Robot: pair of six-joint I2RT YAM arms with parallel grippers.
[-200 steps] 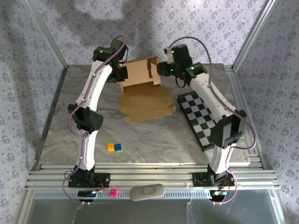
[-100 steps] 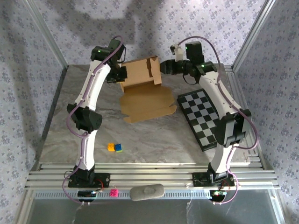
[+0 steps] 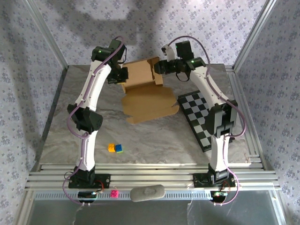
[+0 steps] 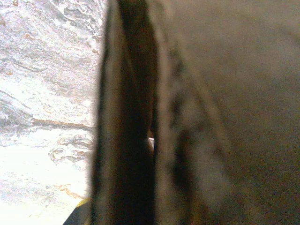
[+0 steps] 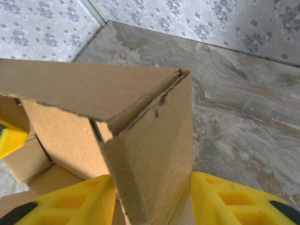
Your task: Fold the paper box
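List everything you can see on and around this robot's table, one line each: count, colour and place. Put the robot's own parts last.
paper box: one, tan-brown, far middle of the table, front panel flat, back wall raised
checkerboard: one, black and white, flat on the right, beside the box
orange block: one, orange, near left of centre
blue-green block: one, blue and green, right beside the orange block
pink piece: one, pink, on the near rail
grey oblong: one, grey, middle of the near rail
table: one, grey marble pattern
left pincer: one, black, shut on the box's left edge
right pincer: one, yellow fingers either side of the box's right corner
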